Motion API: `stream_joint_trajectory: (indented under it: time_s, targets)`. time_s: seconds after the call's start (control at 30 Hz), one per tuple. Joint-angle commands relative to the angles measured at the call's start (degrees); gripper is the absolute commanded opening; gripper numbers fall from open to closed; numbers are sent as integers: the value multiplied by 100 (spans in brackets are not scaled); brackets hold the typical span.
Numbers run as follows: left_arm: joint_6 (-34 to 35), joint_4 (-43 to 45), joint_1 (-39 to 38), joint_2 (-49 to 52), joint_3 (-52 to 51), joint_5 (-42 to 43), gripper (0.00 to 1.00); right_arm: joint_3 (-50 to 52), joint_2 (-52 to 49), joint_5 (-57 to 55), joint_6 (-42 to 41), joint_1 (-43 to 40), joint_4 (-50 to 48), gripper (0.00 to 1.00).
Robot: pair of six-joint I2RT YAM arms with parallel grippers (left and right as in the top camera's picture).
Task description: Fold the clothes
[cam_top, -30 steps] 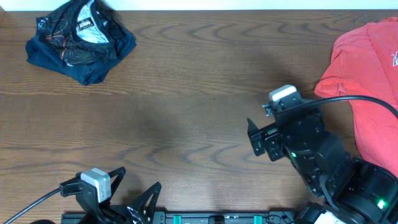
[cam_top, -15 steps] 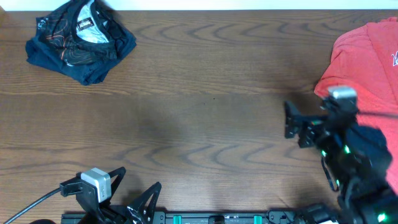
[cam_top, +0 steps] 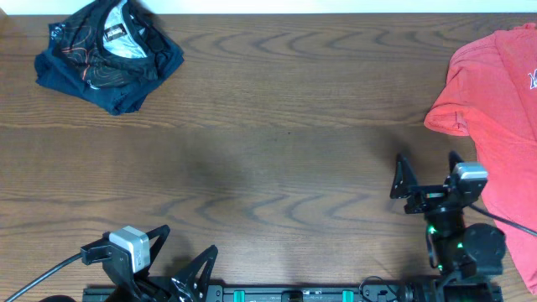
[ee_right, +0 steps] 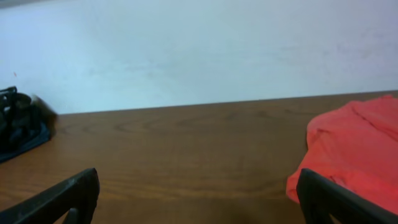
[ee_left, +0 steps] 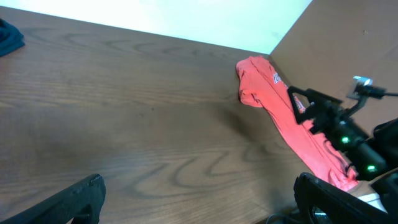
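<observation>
One crumpled black jersey (cam_top: 107, 54), orange-red contour lines

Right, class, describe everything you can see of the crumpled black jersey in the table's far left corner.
The shiny black sports jersey with thin orange-red contour lines lies crumpled in an unfolded heap. Its pale grey inside shows near the top, beside a small white logo. It rests on the brown wooden table, bunched with dark navy fabric along its near edge. Nothing else touches it.

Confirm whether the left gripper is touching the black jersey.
Apart. The overhead view shows the left gripper open at the near edge, with bare table between it and the black jersey crumpled in the far left corner.
</observation>
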State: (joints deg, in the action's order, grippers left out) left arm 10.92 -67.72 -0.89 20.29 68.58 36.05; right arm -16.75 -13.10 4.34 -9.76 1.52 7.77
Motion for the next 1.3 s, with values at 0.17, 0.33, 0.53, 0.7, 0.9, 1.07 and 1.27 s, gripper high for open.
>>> stream_joint_trajectory:
  time_s: [0.17, 0.33, 0.53, 0.7, 0.9, 1.07, 1.27]
  targets:
    - [11, 0, -22, 28, -13, 81, 98, 1027, 647, -136, 83, -50, -887, 99]
    - [11, 0, -22, 28, -13, 81, 98, 1362, 953, -251, 85, -103, -1069, 99]
    - [11, 0, -22, 28, -13, 81, 98, 1578, 1283, -284, 85, -354, -1102, 99]
    - [11, 0, -22, 28, -13, 81, 98, 1644, 1283, -284, 85, -446, -951, 99]
    - [11, 0, -22, 28, -13, 81, 98, 1644, 1283, -299, 114, -446, -348, 99]
    - [11, 0, -22, 28, -13, 81, 98, 1644, 1283, -297, 127, -446, -354, 99]
    - [11, 0, -22, 28, -13, 81, 98, 1644, 1283, -297, 127, -446, -354, 99]
